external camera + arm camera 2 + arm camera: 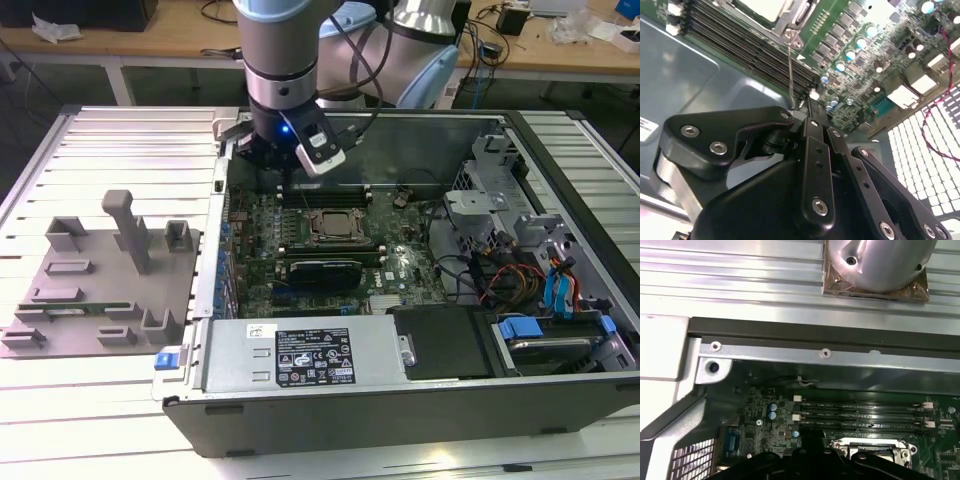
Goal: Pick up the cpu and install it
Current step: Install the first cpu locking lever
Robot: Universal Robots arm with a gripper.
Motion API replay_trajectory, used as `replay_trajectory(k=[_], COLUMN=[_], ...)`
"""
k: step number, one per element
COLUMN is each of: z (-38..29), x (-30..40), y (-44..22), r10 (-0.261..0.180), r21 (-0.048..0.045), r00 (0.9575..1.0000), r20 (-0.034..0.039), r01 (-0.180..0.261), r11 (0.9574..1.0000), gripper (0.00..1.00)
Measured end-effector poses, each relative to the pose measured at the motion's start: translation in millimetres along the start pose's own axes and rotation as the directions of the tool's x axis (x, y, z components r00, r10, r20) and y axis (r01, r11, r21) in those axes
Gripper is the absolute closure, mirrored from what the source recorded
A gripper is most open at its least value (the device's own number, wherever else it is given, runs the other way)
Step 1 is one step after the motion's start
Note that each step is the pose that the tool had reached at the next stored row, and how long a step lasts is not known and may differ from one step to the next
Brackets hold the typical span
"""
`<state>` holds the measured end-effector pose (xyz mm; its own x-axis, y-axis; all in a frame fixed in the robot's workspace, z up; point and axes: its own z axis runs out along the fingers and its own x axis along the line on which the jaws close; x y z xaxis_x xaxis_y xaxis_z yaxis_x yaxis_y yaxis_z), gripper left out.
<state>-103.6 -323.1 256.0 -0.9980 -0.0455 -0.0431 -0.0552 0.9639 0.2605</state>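
Exterior view, from its left: a grey tray of moulded fixtures lies on the slatted table, with a thin green stick lying flat in it. Just beside the tray is the open case, lying on its side with the board facing up.

The arm comes down over the case's far corner on that view's left. Its gripper hangs low over the board beside the memory slots, away from the tray.

In the second wrist view the gripper has its 2 fingers drawn together, with nothing seen between them. The tips are near the free end of a thin wire lever that runs up to the socket frame.

Further toward the exterior view's right is the socket, near the board's middle. The cpu lies inside its metal frame, pale top up. The second wrist view shows that pale top inside the frame, next to the slots.

The first wrist view has the gripper dark at the edge. Beyond it are the socket, 4 slots and the case's rim.

A labelled power unit lies along the near side of the case. On the exterior view's far right is the drive cage, with blue tabs and loose cables.
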Motion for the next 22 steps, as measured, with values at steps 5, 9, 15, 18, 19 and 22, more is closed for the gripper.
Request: replay_trajectory(k=[5,9,15,18,19,22], z=[1.1,1.9,3.3,4.2,4.4,5.2], x=[-13.6,-28.0,-50.7,-65.3,-69.2,-82.4], y=[-0.9,-1.8,-3.3,-4.2,-4.5,-5.3], r10=[0.0,0.001,0.002,0.003,0.003,0.004], r21=[0.0,-0.0002,-0.0004,-0.0006,-0.0006,-0.0007], r00=[1.0,1.0,1.0,0.9999,0.9999,0.9999], r20=[-0.0001,-0.0028,-0.008,-0.0108,-0.0115,-0.0138], r01=[0.0,-0.001,-0.002,-0.003,-0.003,-0.004], r11=[1.0,1.0,1.0,1.0,1.0,1.0], gripper=[0.89,0.89,0.89,0.89,0.89,0.89])
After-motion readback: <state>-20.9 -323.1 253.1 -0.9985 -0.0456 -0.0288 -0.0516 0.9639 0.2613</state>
